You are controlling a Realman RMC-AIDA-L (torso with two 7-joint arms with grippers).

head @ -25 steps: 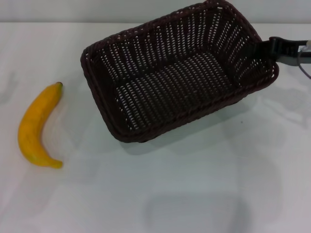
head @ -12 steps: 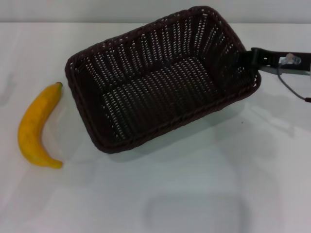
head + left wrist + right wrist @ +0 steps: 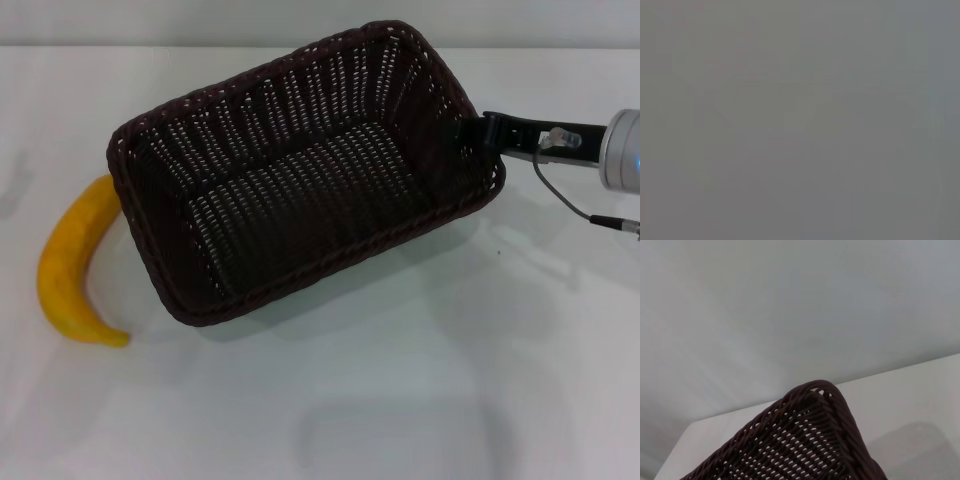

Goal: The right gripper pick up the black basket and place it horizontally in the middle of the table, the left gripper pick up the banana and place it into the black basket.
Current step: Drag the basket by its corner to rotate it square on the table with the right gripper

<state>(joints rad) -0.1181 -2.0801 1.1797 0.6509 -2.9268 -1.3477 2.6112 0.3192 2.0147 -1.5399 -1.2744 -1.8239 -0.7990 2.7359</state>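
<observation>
Basket (image 3: 300, 175): dark woven wicker, rectangular, open side up, in the middle-to-far part of the surface (image 3: 400, 380) in the head view. It sits askew, long axis running diagonally, far right corner highest in the picture. Whether its base touches the surface or hangs just above cannot be told. In the right wrist view only one braided corner (image 3: 810, 440) shows, against the white surface and a pale wall.

Right gripper (image 3: 478, 133): at the basket's right short side, jaws clamped on the rim there. Silver-grey arm with thin cables reaches in from the right edge.

Banana (image 3: 70, 265): yellow, curved, lying on the surface at the left. Its far end is hidden behind the basket's left corner; contact cannot be told.

Left gripper: in no view; the left wrist view is a blank grey field.
</observation>
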